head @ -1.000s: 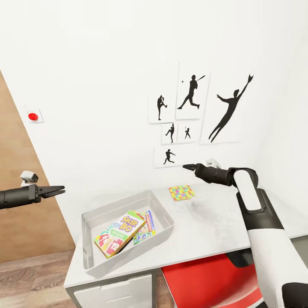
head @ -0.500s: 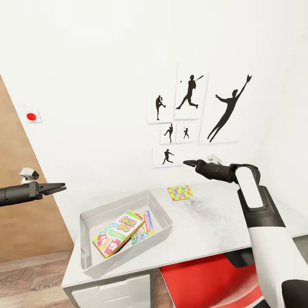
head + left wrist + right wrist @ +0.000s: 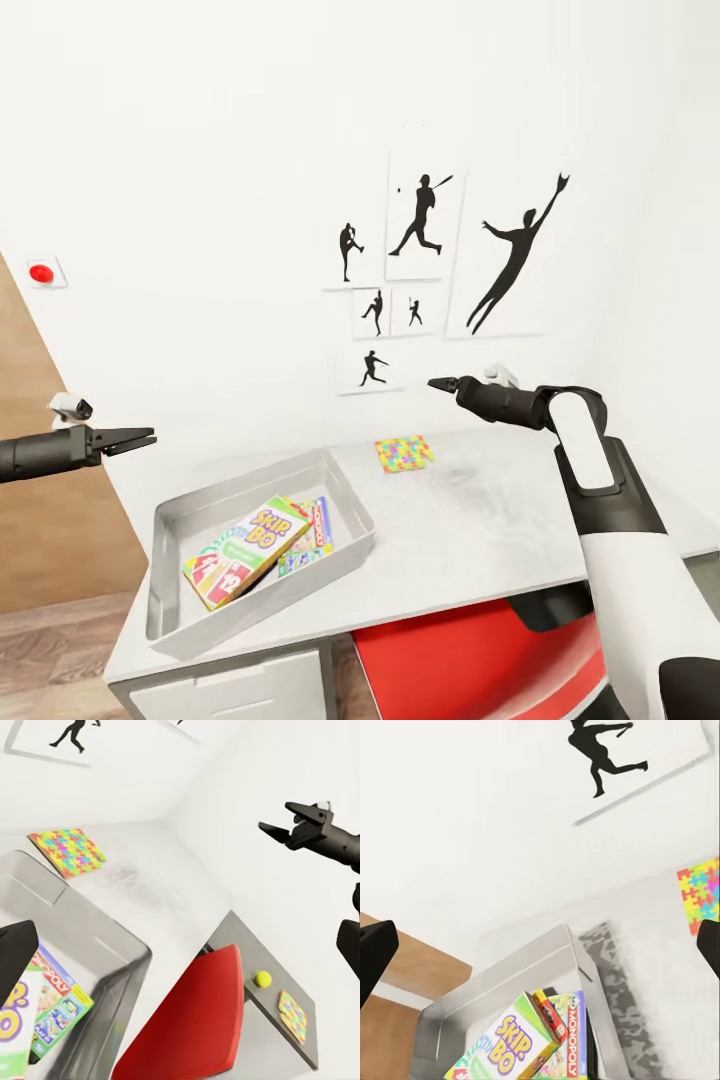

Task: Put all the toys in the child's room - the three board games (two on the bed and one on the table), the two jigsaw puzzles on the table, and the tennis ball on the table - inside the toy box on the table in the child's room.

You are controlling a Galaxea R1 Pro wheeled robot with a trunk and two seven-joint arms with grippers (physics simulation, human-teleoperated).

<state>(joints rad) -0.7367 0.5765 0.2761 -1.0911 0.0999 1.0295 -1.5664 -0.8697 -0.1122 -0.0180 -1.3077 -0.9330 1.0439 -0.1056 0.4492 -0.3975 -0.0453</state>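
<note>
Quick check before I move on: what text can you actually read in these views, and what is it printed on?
"SKIP BO": top game box in the toy box.
"MONOPOLY": game box beside it.
Small print on both boxes: too blurred to read.
Jigsaw puzzle and wall posters: no text.

The right black two-fingered pincer hangs above the far side of the white-topped table. Below it and a little nearer lies the flat multicoloured jigsaw puzzle, on the tabletop close to the wall. Further to its left and nearer stands the grey rectangular toy box; inside it the green-and-yellow Skip-Bo box lies tilted over the Monopoly box. Beyond the toy box, left again, the left black pincer hangs past the table's left edge.
</note>
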